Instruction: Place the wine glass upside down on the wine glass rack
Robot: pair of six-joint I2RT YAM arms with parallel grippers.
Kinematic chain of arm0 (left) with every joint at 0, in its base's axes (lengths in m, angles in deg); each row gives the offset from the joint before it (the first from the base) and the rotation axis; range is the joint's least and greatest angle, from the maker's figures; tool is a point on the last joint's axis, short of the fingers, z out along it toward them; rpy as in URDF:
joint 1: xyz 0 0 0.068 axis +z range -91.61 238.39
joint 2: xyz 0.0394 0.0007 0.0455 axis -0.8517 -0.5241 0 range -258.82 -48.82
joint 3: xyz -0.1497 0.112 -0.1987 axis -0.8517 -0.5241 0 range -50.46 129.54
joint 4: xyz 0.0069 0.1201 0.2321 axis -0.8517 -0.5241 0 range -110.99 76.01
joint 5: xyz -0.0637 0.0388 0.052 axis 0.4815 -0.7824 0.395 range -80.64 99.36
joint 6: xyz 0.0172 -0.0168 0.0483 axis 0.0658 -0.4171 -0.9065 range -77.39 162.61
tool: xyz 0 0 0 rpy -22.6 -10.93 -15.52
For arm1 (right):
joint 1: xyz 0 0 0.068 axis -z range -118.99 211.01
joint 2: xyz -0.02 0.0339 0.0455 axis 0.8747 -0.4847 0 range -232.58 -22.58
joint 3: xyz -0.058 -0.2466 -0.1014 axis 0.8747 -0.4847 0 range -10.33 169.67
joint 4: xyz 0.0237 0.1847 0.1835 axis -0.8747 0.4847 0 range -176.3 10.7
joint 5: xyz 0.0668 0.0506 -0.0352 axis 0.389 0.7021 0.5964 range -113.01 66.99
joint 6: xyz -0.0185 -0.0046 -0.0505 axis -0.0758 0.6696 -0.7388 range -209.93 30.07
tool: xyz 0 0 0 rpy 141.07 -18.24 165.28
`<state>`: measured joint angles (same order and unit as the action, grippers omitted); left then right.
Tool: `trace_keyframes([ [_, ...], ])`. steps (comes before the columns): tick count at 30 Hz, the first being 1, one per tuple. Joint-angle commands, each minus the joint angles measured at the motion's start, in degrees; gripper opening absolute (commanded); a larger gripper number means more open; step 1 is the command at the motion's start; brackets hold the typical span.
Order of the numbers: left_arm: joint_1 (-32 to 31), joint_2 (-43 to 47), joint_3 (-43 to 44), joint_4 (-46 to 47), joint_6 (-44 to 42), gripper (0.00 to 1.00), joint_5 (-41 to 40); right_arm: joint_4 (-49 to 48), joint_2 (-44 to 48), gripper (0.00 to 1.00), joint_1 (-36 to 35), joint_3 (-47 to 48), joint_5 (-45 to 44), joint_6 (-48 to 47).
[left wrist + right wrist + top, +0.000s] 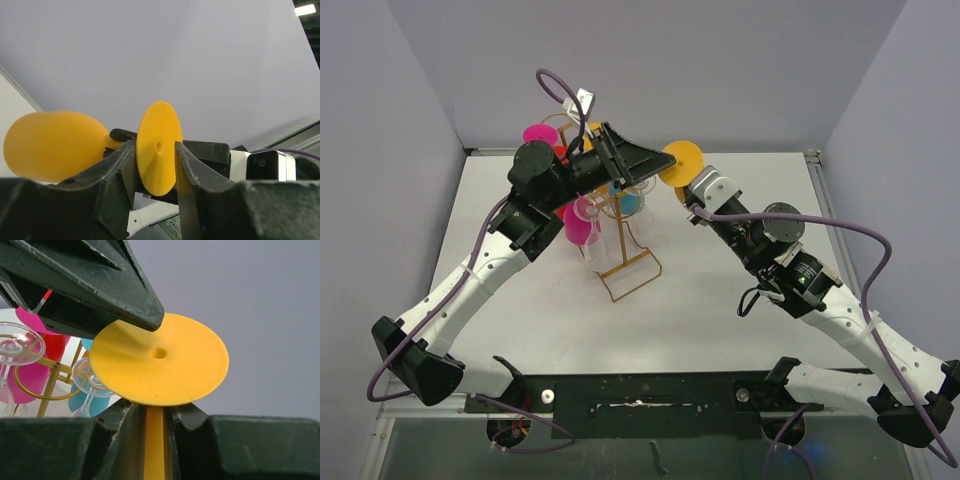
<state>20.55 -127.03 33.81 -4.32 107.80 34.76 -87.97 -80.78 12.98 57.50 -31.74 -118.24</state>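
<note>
Where the arms meet: yellow wine glass [680, 163] aloft, clear of the bench [720, 300], just right of the wine glass rack [637, 281].
Right fingers [200, 427]: pinched tight on a yellow part of it.
Left fingers [117, 175]: flank its foot; grip cannot be told.
Rack load: pink glass [582, 228]; clear glasses [20, 345], feet up.

The top view looks down from above the near edge over the whole white desk [720, 300]. The left wrist view looks along the left gripper [155, 146], tilted up at the grey wall [200, 60]. The right wrist view looks along the right gripper [153, 412] toward the far edge. Both wrist views are very near the yellow plastic wine glass [160, 360], which shows in all three views.
</note>
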Motion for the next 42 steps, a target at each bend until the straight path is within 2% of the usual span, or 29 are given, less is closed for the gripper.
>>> trace_keyframes([
  [1, -0.2, 2.4, -1.8, 6.5, 4.0, 0.28, 4.8, -3.4, 0.0, 0.00, 0.3, 2.0, 1.1, -0.7],
  [3, -0.2, 2.9, -2.1, 6.7, 4.2, 0.19, 4.9, -3.3, 0.1, 0.00, 0.3, 2.0, 1.2, -0.6],
  [6, -0.2, 2.8, -1.6, 6.9, 4.1, 0.00, 4.9, -3.0, 0.4, 0.00, 0.3, 2.0, 1.4, -0.1],
  [8, -0.2, 2.3, -1.0, 7.8, 4.8, 0.00, 5.4, -2.6, 0.8, 0.01, 0.3, 2.0, 1.4, 0.5],
  [9, -0.3, 1.9, -0.7, 8.6, 5.4, 0.00, 5.6, -2.5, 1.1, 0.05, 0.3, 2.1, 1.3, 1.0],
  [15, 0.4, -1.3, 6.4, 8.7, 5.1, 0.00, 6.0, -2.7, 4.7, 0.51, 0.3, 0.5, -1.0, 4.8],
  [17, 1.0, -2.6, 9.0, 8.1, 4.7, 0.00, 6.0, -2.8, 6.4, 0.60, 0.3, -0.7, -1.8, 5.8],
  [20, 2.8, -5.2, 12.9, 7.6, 5.1, 0.00, 6.8, -2.6, 9.2, 0.68, 0.3, -2.5, -3.6, 7.4],
  [26, 8.8, -10.7, 21.1, 5.7, 5.9, 0.00, 7.7, -2.0, 14.2, 0.73, 0.3, -5.4, -4.5, 11.2],
  [33, 15.3, -21.1, 34.6, -1.8, 6.6, 0.00, 8.1, -1.5, 18.4, 0.75, 0.3, -7.7, -3.2, 16.5],
  [42, 22.3, -31.9, 44.9, -5.6, 10.4, 0.00, 8.9, -0.8, 20.0, 0.75, 0.3, -9.1, -2.4, 21.0],
])
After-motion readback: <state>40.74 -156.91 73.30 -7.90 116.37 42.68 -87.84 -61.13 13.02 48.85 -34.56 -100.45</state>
